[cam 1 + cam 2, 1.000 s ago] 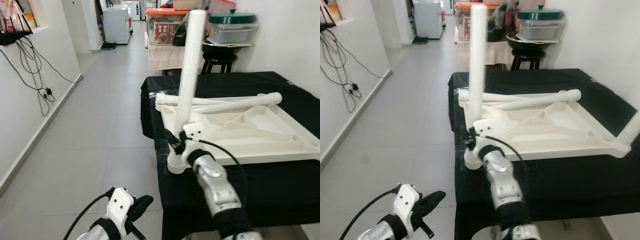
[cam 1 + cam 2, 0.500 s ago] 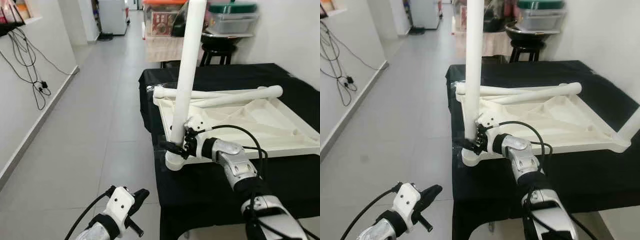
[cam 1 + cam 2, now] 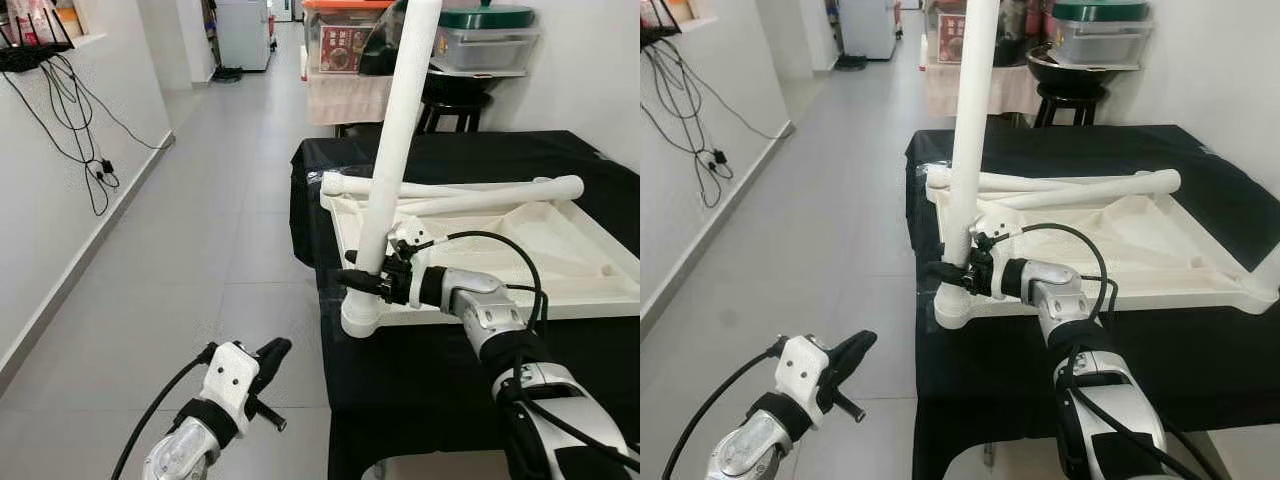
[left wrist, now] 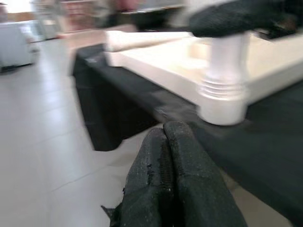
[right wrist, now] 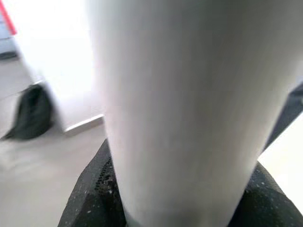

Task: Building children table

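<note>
Head views: white plastic tabletop (image 3: pixel 520 260) lies upside down on the black-draped desk (image 3: pixel 420 370). One leg (image 3: pixel 395 150) stands upright in the near corner socket (image 3: pixel 362 312); two spare legs (image 3: pixel 450 195) lie across the far edge. Right tool (image 3: pixel 368 281) grips the upright leg low down. Judged light, stiff, smooth; best held near the socket.
Left wrist view: left tool (image 4: pixel 165 142), fingers pressed together, empty, beside the desk.
Right wrist view: leg (image 5: pixel 189 104) between black pads (image 5: pixel 94 198).
</note>
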You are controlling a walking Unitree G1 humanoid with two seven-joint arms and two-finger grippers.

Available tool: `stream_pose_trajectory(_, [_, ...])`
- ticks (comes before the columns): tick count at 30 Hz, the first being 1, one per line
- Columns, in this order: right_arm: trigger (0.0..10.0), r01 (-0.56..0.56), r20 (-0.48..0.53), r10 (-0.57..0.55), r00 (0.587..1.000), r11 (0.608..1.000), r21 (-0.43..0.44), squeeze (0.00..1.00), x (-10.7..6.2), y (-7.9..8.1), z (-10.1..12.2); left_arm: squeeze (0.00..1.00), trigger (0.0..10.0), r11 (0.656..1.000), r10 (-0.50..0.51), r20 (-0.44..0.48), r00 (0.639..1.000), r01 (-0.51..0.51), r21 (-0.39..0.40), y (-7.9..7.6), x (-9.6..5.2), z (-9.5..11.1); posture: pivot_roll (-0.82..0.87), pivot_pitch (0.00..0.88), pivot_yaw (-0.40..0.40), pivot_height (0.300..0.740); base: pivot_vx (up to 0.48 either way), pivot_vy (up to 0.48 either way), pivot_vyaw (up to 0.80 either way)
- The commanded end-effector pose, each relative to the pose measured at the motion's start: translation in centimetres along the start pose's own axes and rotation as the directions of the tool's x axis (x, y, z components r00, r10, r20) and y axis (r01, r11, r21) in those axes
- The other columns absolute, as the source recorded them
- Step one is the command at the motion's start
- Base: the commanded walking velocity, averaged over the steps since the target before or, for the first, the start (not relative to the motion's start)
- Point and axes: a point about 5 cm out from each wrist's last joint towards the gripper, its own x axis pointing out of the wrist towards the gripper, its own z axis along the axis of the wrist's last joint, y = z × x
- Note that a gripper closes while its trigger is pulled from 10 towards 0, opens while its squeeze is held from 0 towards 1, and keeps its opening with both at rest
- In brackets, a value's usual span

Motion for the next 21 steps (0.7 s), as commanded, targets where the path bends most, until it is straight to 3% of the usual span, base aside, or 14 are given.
stream_pose_trajectory(1, [0.0,0.169,-0.113,-0.166,0.98,0.985,0.022,0.0,-0.6,-0.3,-2.6,0.0,10.0,1.0,0.008,-0.002,1.0,-0.008,-0.014,0.1,-0.2,-0.2,0.02,0.0,-0.035,0.74,0.0,0.0,0.0])
stream_pose_trajectory(4, [0.0,0.285,-0.158,-0.28,0.947,0.958,0.011,0.0,-0.7,0.0,-3.8,0.0,10.0,1.0,0.0,-0.007,1.0,0.0,-0.003,0.0,-0.3,-0.2,0.02,0.0,-0.035,0.74,0.0,0.0,0.0])
stream_pose_trajectory(5, [0.0,0.396,-0.178,-0.379,0.908,0.916,0.065,0.0,-0.5,3.2,-6.2,0.0,10.0,0.999,-0.006,0.004,1.0,0.006,-0.052,-0.6,-0.4,-0.3,0.01,0.0,-0.026,0.74,0.0,0.0,0.0])
stream_pose_trajectory(6, [0.0,0.396,-0.178,-0.379,0.908,0.916,0.065,0.0,-0.5,3.2,-6.2,0.0,10.0,0.999,-0.006,0.004,1.0,0.006,-0.052,-0.6,-0.4,-0.3,0.01,0.0,-0.026,0.74,0.0,0.0,0.0])
stream_pose_trajectory(7, [0.0,0.494,-0.182,-0.466,0.866,0.855,0.159,0.0,-0.5,7.0,-7.8,0.0,10.0,0.992,-0.011,0.009,1.0,0.012,-0.125,-1.5,-0.4,-0.8,-0.02,0.0,-0.004,0.74,0.0,0.0,0.0])
stream_pose_trajectory(11, [0.0,0.512,-0.138,-0.496,0.858,0.847,0.141,0.0,0.2,6.1,-6.6,0.0,10.0,0.984,-0.019,0.008,1.0,0.02,-0.18,-1.5,-0.1,-1.2,-0.02,0.0,-0.003,0.74,0.0,0.0,0.0])
stream_pose_trajectory(12, [0.0,0.515,-0.103,-0.505,0.857,0.849,0.12,0.0,0.5,4.8,-5.3,0.0,10.0,0.978,-0.024,0.008,1.0,0.025,-0.209,-1.3,0.2,-1.3,-0.03,0.0,0.0,0.74,0.0,0.0,0.0])
stream_pose_trajectory(14, [0.0,0.516,-0.094,-0.508,0.856,0.849,0.116,0.0,0.6,4.5,-4.9,0.0,10.0,0.976,-0.026,0.008,1.0,0.027,-0.217,-1.3,0.2,-1.3,-0.03,0.0,0.0,0.74,0.0,0.0,0.0])
stream_pose_trajectory(15, [10.0,0.511,-0.077,-0.505,0.86,0.852,0.114,0.0,0.8,3.8,-4.0,0.0,10.0,0.97,-0.028,0.011,1.0,0.03,-0.24,-1.2,0.3,-1.3,-0.03,0.0,0.009,0.74,0.0,0.0,0.0])
stream_pose_trajectory(16, [10.0,0.507,-0.068,-0.502,0.862,0.855,0.113,0.0,0.9,3.4,-3.4,0.0,10.0,0.966,-0.029,0.014,0.999,0.032,-0.255,-1.2,0.3,-1.3,-0.03,0.0,0.009,0.74,0.0,0.0,0.0])
stream_pose_trajectory(17, [10.0,0.459,-0.039,-0.458,0.888,0.883,0.098,0.65,1.2,2.9,-2.1,0.0,10.0,0.962,-0.052,0.011,0.999,0.053,-0.27,-1.4,0.4,-1.3,-0.03,0.0,0.008,0.74,0.0,0.0,0.0])
stream_pose_trajectory(19, [10.0,0.405,-0.012,-0.406,0.914,0.911,0.077,0.65,1.4,2.6,-0.7,0.0,10.0,0.956,-0.08,0.007,0.997,0.079,-0.281,-1.6,0.4,-1.4,-0.03,0.0,0.008,0.74,0.0,0.0,0.0])
stream_pose_trajectory(20, [10.0,0.31,0.018,-0.311,0.95,0.949,0.055,1.0,1.7,2.9,0.4,0.0,10.0,0.954,-0.097,0.005,0.995,0.094,-0.283,-1.7,0.4,-1.5,-0.01,0.0,0.001,0.74,0.0,0.0,0.0])
stream_pose_trajectory(21, [10.0,0.246,0.034,-0.247,0.968,0.969,0.039,1.0,1.9,3.1,1.1,0.0,10.0,0.953,-0.106,0.004,0.994,0.103,-0.284,-1.8,0.4,-1.5,-0.01,0.0,0.001,0.74,0.0,0.0,0.0])
